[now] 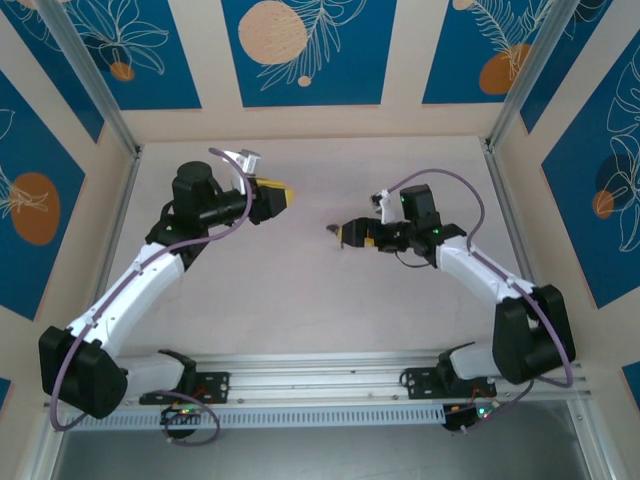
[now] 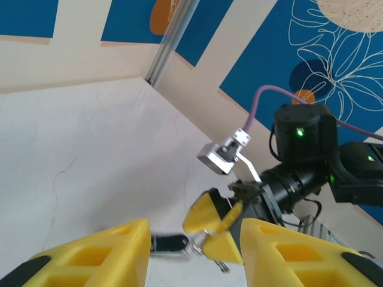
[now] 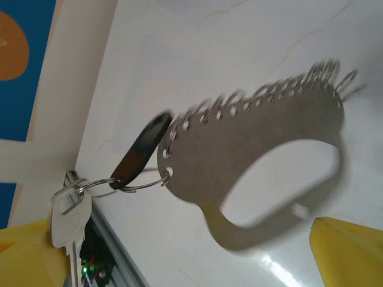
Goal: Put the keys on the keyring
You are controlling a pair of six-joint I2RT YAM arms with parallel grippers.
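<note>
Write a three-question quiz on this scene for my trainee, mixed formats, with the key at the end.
1. True or false: the left hand is open.
2. Where do small rings fringe the keyring? A) one long side B) both long sides C) neither
3. Name what dangles from the keyring's end hole.
Key: 1 true; 2 A; 3 a black tag and the key.
</note>
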